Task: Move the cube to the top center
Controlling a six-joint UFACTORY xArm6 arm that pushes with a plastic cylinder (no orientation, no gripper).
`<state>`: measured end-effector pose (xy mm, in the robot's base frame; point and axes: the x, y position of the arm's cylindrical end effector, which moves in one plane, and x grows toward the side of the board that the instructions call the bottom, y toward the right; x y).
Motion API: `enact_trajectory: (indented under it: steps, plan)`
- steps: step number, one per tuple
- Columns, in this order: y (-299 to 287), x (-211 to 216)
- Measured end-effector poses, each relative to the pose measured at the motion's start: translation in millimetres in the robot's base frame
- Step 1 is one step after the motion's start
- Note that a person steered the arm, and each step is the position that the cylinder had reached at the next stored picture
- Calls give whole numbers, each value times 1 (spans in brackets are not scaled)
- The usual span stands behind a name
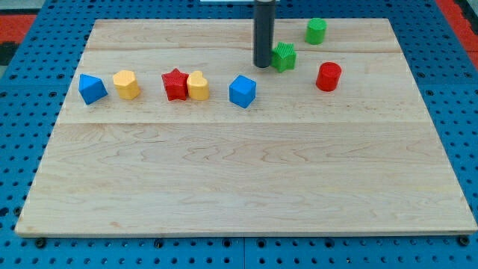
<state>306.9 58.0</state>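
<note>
A pale wooden desk [246, 179] fills most of the view, resting on a blue pegboard surface [22, 149] that shows around its edges.

A straight dark rod comes down from the far edge, slightly right of center. There is no pincer on this arm, so there is no open or closed state to report; the rod simply ends in my tip [262, 66], which meets the desk in the far part of the board. My tip sits just to the left of a green star-shaped block [284, 57], touching it or very nearly so.

The blue cube [242, 91] lies near the middle of the board from left to right, a little nearer than my tip and slightly to its left, clearly apart from it.

To the left of the blue cube runs a loose row of blocks. A yellow heart-shaped block [198, 86] touches a red star-shaped block [175, 84] on its left. Farther left stands a yellow block [126, 84], its exact shape hard to make out. At the left end is a second blue block [92, 88], angular in shape.

On the right, a red cylinder [328, 76] stands to the right of the green star. Farther back, near the far edge, stands a green cylinder-like block [316, 31].
</note>
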Motion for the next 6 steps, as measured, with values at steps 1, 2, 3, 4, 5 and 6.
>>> enact_trajectory:
  steps: [1, 2, 3, 4, 5, 6]
  plan:
    - [65, -4]
    - [71, -7]
    - [0, 11]
    - [-27, 14]
    - [23, 69]
    - [-18, 115]
